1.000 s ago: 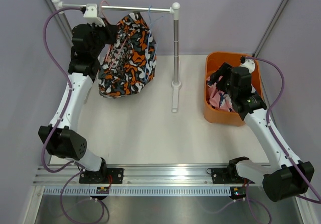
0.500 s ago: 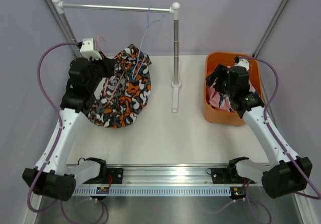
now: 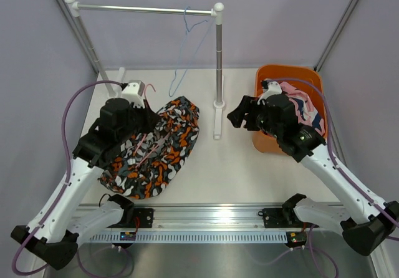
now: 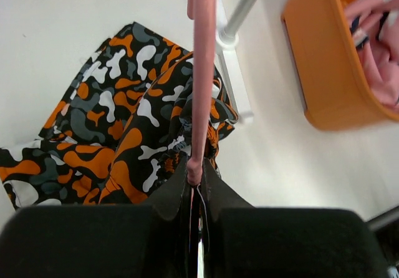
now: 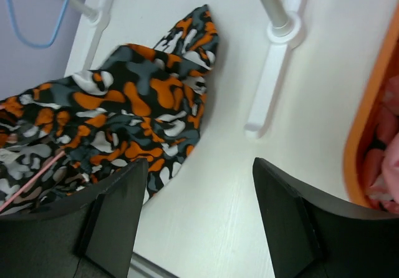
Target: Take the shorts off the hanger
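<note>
Hanging over the near-left part of the worktop (image 3: pixel 237 178): black shorts (image 3: pixel 159 150) blotched with orange and white, partly under the left arm. Across the cloth, a pink hanger (image 4: pixel 202 72), off the rail (image 3: pixel 143 8) and held up above the worktop. Left fingers (image 4: pixel 186 191) pressed together on one end of that hanger, with the patterned cloth bunched right against the grip. Cannot tell whether the garment is threaded on the hanger or only lying around it.

Up on the rail at the far side, near the right post (image 3: pixel 219 53), a thin blue hanger (image 3: pixel 187 47), bare.

At the right, in the orange bin (image 3: pixel 265 138), pink shorts (image 3: pixel 299 100) with navy and white blotches, crumpled against the far wall. Right fingers (image 3: pixel 238 116) spread wide and holding nothing, hovering above bare worktop between the post's foot and the bin, pointed left toward the black shorts but well apart from them.
</note>
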### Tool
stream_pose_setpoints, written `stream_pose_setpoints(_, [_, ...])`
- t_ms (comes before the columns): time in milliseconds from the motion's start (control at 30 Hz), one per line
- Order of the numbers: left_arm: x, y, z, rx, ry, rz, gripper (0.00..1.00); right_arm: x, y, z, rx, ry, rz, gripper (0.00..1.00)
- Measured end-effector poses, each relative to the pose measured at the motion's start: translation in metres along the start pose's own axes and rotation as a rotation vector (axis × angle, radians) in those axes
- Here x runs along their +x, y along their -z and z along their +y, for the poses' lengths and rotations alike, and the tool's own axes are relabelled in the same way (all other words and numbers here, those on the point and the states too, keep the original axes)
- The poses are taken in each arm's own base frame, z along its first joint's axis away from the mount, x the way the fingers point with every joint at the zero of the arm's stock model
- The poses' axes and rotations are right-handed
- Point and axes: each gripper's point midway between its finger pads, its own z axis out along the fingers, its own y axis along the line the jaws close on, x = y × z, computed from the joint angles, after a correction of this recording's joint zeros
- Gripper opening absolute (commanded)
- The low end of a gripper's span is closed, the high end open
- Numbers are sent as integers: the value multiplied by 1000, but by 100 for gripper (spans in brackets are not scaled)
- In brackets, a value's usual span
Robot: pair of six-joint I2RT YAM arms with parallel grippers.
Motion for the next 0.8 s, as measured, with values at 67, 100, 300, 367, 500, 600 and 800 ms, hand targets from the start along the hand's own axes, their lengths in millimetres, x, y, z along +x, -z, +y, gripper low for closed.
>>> stream_pose_setpoints(67, [15, 6, -7, 21, -15, 46, 0, 10, 8, 17, -43, 11, 21, 77])
stream_pose_setpoints(100, [20, 10, -10, 33, -22, 57, 0, 14, 12, 23, -59, 12, 25, 76])
stream_pose_setpoints(300, [41, 25, -28, 129, -45, 95, 0, 52, 29, 69, -159, 46, 103, 75])
stream_pose_setpoints(367, [47, 25, -35, 156, -51, 114, 0, 74, 28, 82, -159, 80, 153, 76])
stream_pose_setpoints(500, [62, 13, -52, 199, -77, 172, 0, 112, 21, 102, -147, 135, 236, 76])
stream_pose_setpoints(600, [72, 2, -64, 220, -94, 210, 0, 123, 11, 102, -104, 146, 245, 76])
stream_pose_setpoints(800, [82, -9, -80, 239, -124, 261, 0, 121, -11, 113, -34, 169, 218, 76])
